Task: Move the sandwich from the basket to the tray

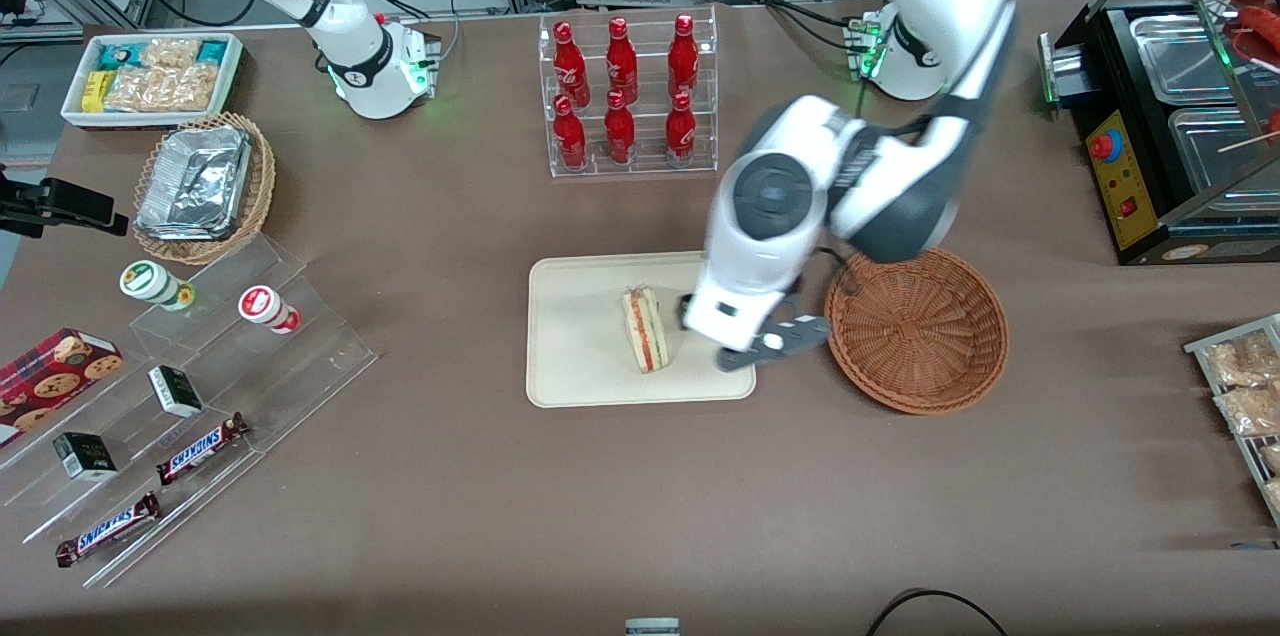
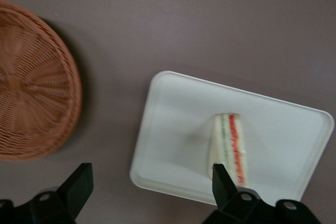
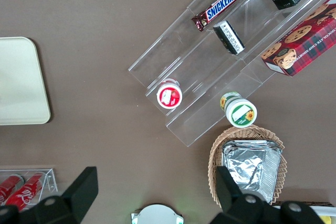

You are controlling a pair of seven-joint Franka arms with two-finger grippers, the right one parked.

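Note:
The sandwich (image 1: 645, 328), a pale bread wedge with red and green filling, lies on the cream tray (image 1: 580, 356), apart from the gripper. The round reddish-brown basket (image 1: 915, 331) stands beside the tray toward the working arm's end and holds nothing. My left gripper (image 1: 745, 326) hangs open and empty above the tray's edge nearest the basket. In the left wrist view the gripper (image 2: 151, 174) is spread wide over the tray's (image 2: 173, 124) corner. One fingertip there overlaps the sandwich (image 2: 229, 142), and the basket (image 2: 31, 87) lies off to the side.
A clear rack of red bottles (image 1: 625, 96) stands farther from the camera than the tray. Toward the parked arm's end are a stepped acrylic snack display (image 1: 190, 396), a tan basket of foil containers (image 1: 205, 186) and a white snack bin (image 1: 150, 76). A food warmer (image 1: 1180, 116) stands at the working arm's end.

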